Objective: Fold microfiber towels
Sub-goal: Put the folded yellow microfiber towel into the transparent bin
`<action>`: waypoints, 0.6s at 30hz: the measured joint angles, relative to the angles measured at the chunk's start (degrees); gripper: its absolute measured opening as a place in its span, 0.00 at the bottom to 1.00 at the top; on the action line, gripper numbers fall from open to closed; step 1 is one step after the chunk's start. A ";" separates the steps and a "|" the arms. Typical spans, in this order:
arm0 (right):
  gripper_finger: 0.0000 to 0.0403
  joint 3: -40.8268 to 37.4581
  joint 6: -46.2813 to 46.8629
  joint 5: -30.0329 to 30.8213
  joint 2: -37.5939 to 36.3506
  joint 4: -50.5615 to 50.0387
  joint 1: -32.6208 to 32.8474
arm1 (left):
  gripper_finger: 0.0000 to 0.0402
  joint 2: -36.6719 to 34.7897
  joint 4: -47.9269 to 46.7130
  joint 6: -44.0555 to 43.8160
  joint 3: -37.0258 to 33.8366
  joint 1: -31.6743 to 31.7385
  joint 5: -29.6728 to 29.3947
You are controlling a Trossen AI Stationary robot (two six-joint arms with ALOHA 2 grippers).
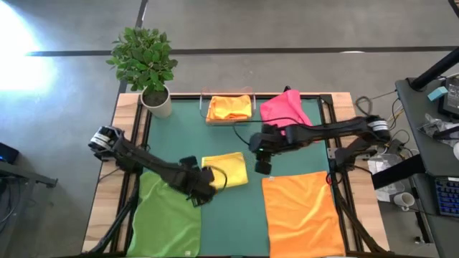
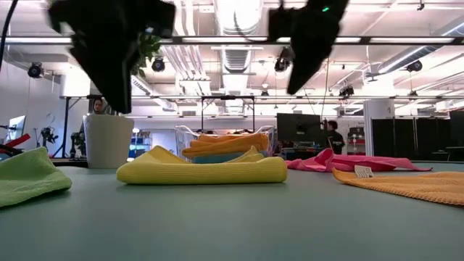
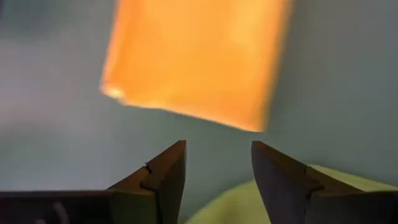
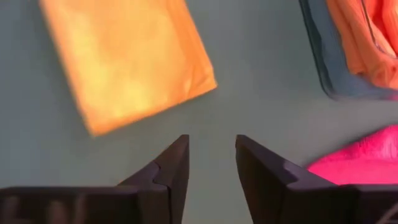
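Green cloth (image 1: pixel 168 215) and a flat orange towel (image 1: pixel 301 211) lie at the near edge of the counter (image 1: pixel 229 136), both unfolded. Between them, a little farther back, sits the folded yellow towel (image 1: pixel 228 169). Both grippers hang well above it with fingers spread and nothing held: the left gripper (image 1: pixel 203 183) by its left edge, the right gripper (image 1: pixel 262 163) by its right. My guess is the yellow fold is finished, so a clean lift away matters before moving it. Beyond, a clear tray (image 1: pixel 211 118) holds folded orange towels (image 1: pixel 229 107), and a pink towel (image 1: pixel 287 109) lies crumpled beside it.
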 joint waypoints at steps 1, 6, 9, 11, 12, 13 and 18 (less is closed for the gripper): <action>0.29 -1.38 0.05 -0.01 -1.73 0.28 0.58 | 0.41 0.00 1.44 -0.02 -0.25 -1.35 -0.51; 0.27 -9.48 4.51 -0.03 -9.57 4.68 4.16 | 0.41 0.20 10.77 -0.04 -2.10 -6.91 -3.12; 0.28 -14.68 6.99 -1.26 -12.56 9.06 6.37 | 0.41 0.25 15.23 -0.01 -3.64 -8.58 -4.23; 0.29 -17.81 6.73 -3.01 -13.75 12.70 7.55 | 0.41 0.26 16.74 0.15 -4.50 -9.09 -5.19; 0.30 -19.15 6.57 -3.87 -13.97 14.79 8.17 | 0.41 0.26 17.55 0.15 -5.13 -9.15 -5.71; 0.31 -20.32 6.55 -4.78 -14.00 16.92 8.68 | 0.41 0.26 18.25 0.17 -5.89 -9.11 -5.79; 0.39 -24.37 3.24 -7.74 -11.99 29.01 11.62 | 0.41 0.74 20.31 1.79 -8.01 -9.02 -5.99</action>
